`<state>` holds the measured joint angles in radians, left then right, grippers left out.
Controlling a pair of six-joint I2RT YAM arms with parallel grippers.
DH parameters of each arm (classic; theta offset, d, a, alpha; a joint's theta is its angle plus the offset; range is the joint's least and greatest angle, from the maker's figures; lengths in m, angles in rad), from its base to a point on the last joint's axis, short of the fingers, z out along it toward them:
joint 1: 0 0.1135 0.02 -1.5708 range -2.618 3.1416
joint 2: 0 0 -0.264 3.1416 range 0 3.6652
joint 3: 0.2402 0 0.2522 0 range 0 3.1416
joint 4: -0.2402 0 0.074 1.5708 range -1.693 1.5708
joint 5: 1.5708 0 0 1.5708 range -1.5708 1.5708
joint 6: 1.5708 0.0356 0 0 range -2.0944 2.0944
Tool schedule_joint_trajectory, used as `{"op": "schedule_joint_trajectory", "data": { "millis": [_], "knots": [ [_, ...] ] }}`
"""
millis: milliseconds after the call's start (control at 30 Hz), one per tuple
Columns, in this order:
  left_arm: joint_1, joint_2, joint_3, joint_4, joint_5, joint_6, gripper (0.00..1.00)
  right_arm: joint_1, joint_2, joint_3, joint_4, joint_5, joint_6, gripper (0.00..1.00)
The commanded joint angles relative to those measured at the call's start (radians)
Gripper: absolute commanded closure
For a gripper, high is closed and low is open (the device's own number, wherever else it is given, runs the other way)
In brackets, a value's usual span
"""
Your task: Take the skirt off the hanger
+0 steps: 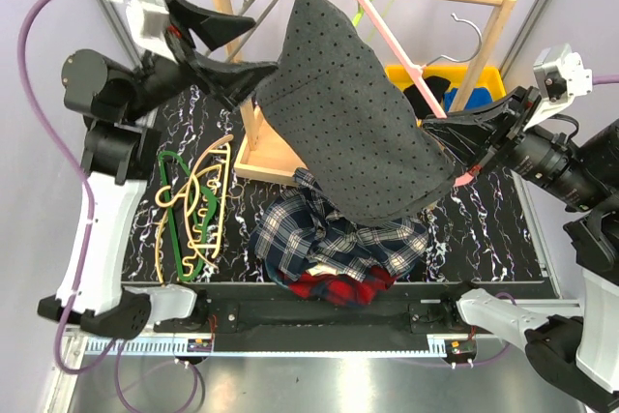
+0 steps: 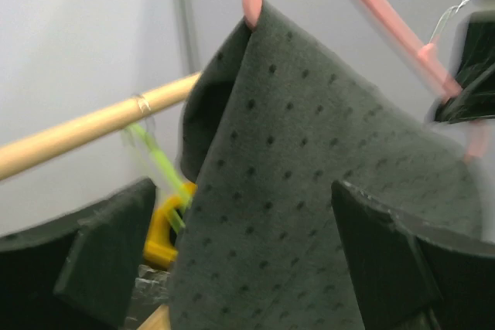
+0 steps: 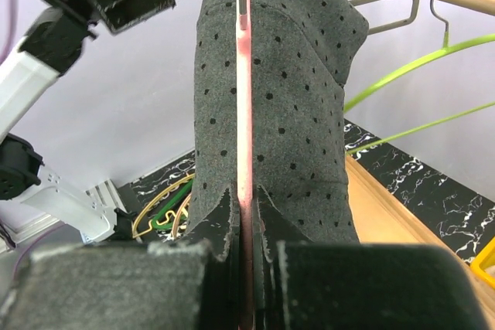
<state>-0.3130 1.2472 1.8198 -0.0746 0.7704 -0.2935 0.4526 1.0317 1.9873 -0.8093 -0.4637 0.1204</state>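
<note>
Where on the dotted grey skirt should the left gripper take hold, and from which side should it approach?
Probably best: grip the skirt at its free left edge, coming from the left. The cloth hangs draped on the tilted pink hanger, whose lower end the right gripper clamps, so that side is taken. The open left gripper faces the left edge.

No lettering, brand, number or sign can be read in any view. A pale strip (image 1: 319,345), well to the near side of the left claw (image 1: 256,45) and right claw (image 1: 440,137), carries fine tick marks, but no figures on it are legible.
</note>
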Motion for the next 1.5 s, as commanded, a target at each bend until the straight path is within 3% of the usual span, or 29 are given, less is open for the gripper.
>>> {"op": "schedule_joint_trajectory", "data": {
  "millis": [0, 100, 467, 633, 1067, 1167, 1200, 1267, 1300, 1333, 1367, 1467],
  "knots": [
    [0.141, 0.09, -0.04, 0.529, 0.311, -0.623, 0.01, 0.003, -0.007, 0.048, 0.104, 0.008, -0.027, 1.0],
    [0.15, 0.11, -0.036, 0.536, 0.388, -0.656, 0.01, 0.003, -0.016, 0.048, 0.09, 0.013, -0.036, 1.0],
    [0.103, 0.087, -0.112, 0.466, 0.455, -0.598, 0.01, 0.001, -0.032, 0.024, 0.07, 0.02, -0.024, 1.0],
    [0.066, 0.058, -0.174, 0.328, 0.431, -0.432, 0.01, 0.003, -0.03, 0.03, 0.071, 0.016, -0.013, 1.0],
    [-0.037, 0.089, -0.215, 0.358, 0.412, -0.398, 0.01, 0.001, -0.041, -0.038, 0.169, 0.002, 0.028, 1.0],
    [-0.063, 0.118, -0.194, 0.4, 0.434, -0.42, 0.15, 0.003, -0.041, -0.048, 0.179, 0.002, 0.033, 1.0],
    [-0.064, 0.139, -0.183, 0.427, 0.458, -0.436, 0.31, 0.001, -0.041, -0.053, 0.182, 0.003, 0.035, 1.0],
    [-0.067, 0.159, -0.159, 0.472, 0.49, -0.507, 0.52, 0.003, -0.045, -0.059, 0.179, 0.014, 0.027, 1.0],
    [-0.067, 0.176, -0.149, 0.52, 0.527, -0.524, 0.82, 0.001, -0.048, -0.068, 0.179, 0.02, 0.024, 1.0],
    [-0.067, 0.182, -0.137, 0.522, 0.546, -0.529, 0.93, 0.003, -0.058, -0.074, 0.179, 0.029, 0.013, 1.0],
    [-0.064, 0.187, -0.104, 0.494, 0.559, -0.523, 1.0, 0.003, -0.062, -0.08, 0.176, 0.049, 0.009, 1.0],
    [-0.035, 0.19, -0.044, 0.388, 0.579, -0.478, 1.0, 0.003, -0.084, -0.119, 0.167, 0.118, -0.024, 1.0]
  ]
}}
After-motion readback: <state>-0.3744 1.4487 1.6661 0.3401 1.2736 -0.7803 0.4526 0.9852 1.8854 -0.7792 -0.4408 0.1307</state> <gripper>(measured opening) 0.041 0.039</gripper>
